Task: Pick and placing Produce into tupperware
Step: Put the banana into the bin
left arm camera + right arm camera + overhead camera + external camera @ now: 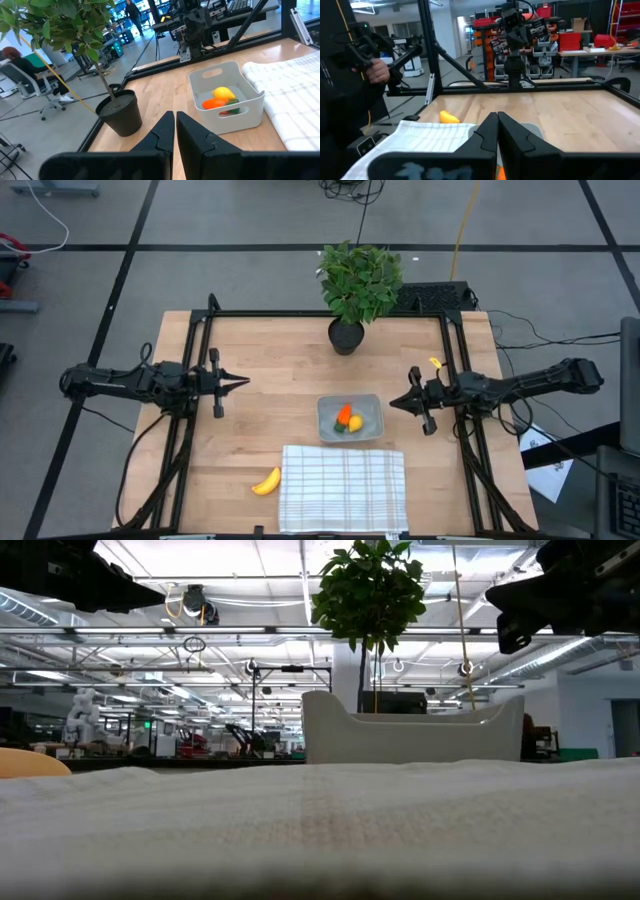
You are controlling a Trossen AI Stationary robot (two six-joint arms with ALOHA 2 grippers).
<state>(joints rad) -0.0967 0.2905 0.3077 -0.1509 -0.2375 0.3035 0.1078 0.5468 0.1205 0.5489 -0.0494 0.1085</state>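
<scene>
Both grippers, left (243,381) and right (392,403), hover pressed together, pointing inward toward the tupperware (349,418) between them.

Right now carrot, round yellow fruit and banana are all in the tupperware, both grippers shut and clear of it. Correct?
Not quite. The banana is still on the table beside the checked cloth, as the high view shows. Only the carrot and round yellow fruit are in the tupperware. Left gripper and right gripper are shut, clear of it.

Three produce pieces (344,416) (355,423) (266,483), one tupperware (349,418), one cloth (343,488), seemingly one plant (359,280).
</scene>
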